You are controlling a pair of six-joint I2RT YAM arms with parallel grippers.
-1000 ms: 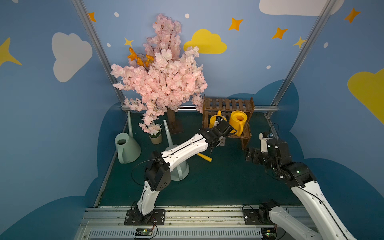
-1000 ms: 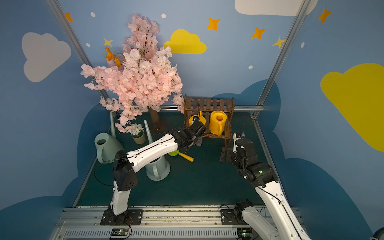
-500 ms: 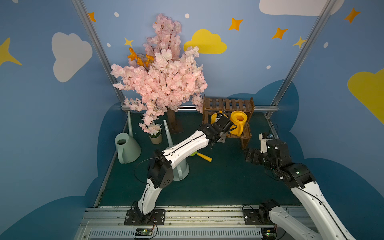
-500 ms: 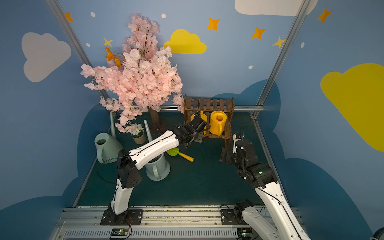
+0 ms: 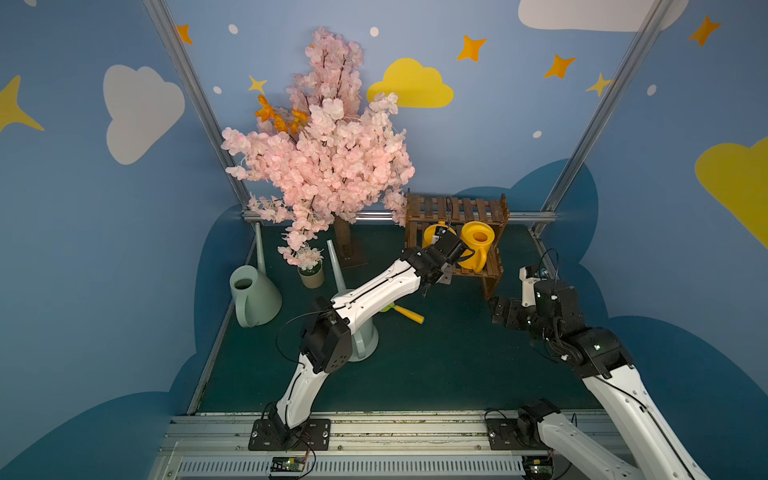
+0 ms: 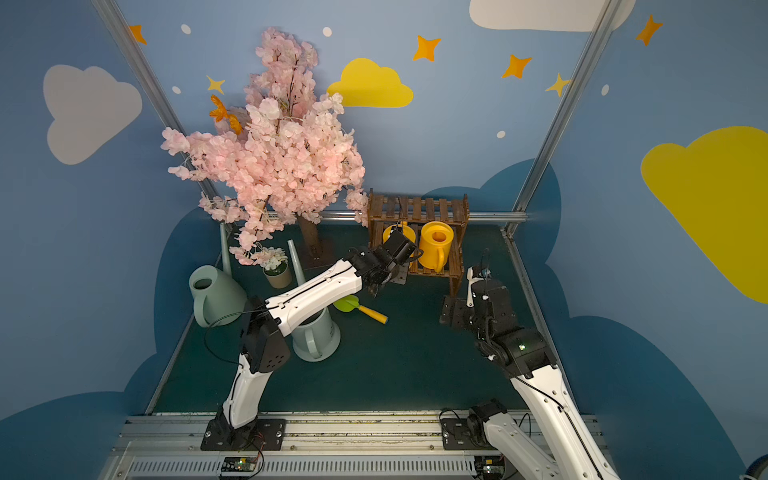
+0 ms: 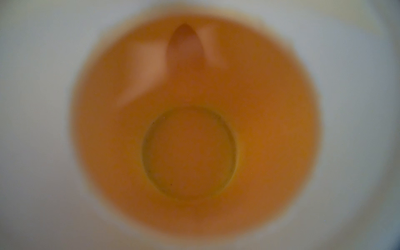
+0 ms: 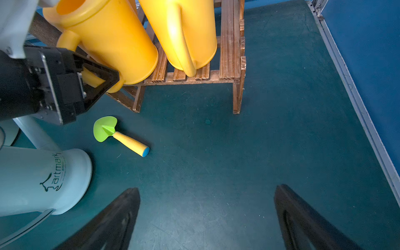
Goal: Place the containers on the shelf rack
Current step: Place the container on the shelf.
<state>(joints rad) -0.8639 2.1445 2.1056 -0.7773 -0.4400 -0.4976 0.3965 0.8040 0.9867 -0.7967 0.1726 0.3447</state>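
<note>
Left gripper [image 8: 109, 83] had brought the yellow can [image 8: 112, 36] onto the rack's [image 8: 227, 43] lower tier, just beside the other yellow can [image 8: 190, 28]. Its fingers sat at the handle; pinching or let go, could not tell. Right gripper [image 8: 205, 190] was spread wide, empty. Two shelved, I judged; grey cans [image 5: 253, 295] [image 6: 313, 336] remained on the mat [image 8: 216, 140].

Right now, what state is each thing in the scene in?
Left yellow can, on the rack's lower shelf.
Right yellow can, upright on the lower shelf.
Green-grey can, upright on the mat.
Blue-grey can, upright on the mat.
Trowel, lying flat.
Left pincer, at the left can's handle, grip unclear.
Right pincer, open, empty.
</note>
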